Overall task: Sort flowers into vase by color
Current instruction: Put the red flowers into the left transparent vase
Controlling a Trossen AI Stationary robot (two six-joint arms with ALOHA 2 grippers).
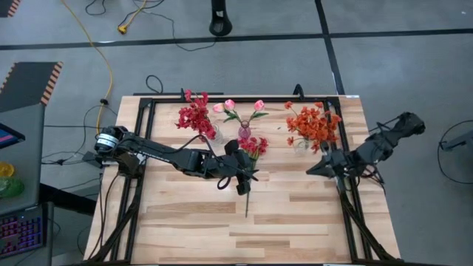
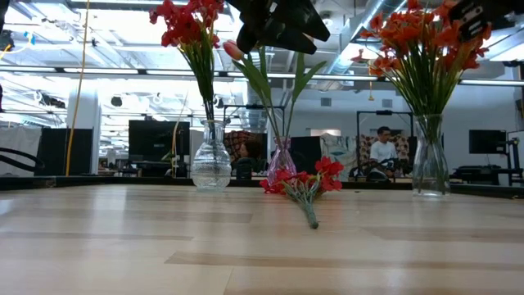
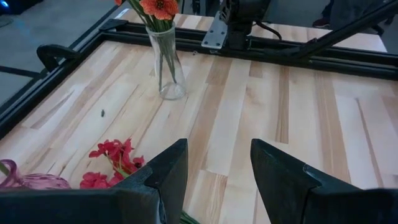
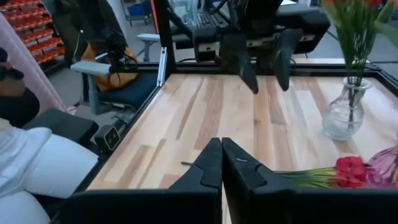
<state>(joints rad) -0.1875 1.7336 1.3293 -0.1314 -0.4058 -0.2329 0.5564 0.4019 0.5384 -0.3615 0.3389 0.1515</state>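
Observation:
A red-blossomed flower sprig point(image 1: 253, 146) lies flat on the table in front of the pink vase; its green stem point(image 1: 247, 204) points toward the near edge. My left gripper point(image 1: 246, 179) hovers open above the stem, well off the wood, as the low view shows point(image 2: 278, 20). In the left wrist view its fingers point(image 3: 217, 174) stand apart, with the red blossoms point(image 3: 115, 160) beside them. My right gripper point(image 4: 222, 158) is shut and waits near the orange-flower vase point(image 1: 301, 142). A clear vase point(image 2: 211, 168) holds red flowers, and the pink vase point(image 2: 281, 161) holds pink ones.
Three vases stand in a row along the far part of the table: red at the left, pink in the middle, orange point(image 2: 429, 164) at the right. Black frame rails point(image 1: 137, 185) run along the table's sides. Bare wood point(image 1: 295, 229) lies toward the near edge.

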